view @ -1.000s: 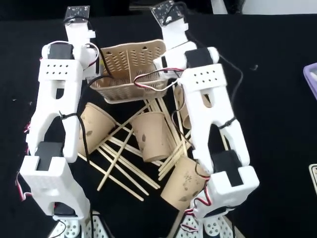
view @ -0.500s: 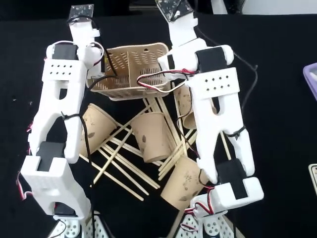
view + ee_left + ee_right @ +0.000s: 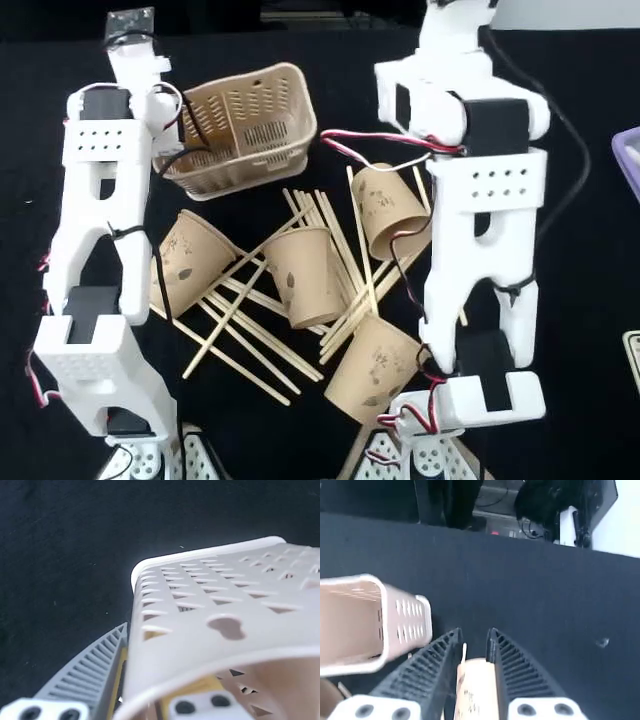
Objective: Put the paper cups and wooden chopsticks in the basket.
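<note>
While gripping the perforated basket by its wall in the left claw, holds the right claw slightly parted and empty over a paper cup framed between its fingers. Likely cup pickup: next, lower and close.

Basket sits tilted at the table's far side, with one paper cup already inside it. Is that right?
Not quite: no cup is inside. The high view shows the basket tilted at the far side of the table with nothing in it. All four paper cups lie on the table among the chopsticks.
</note>
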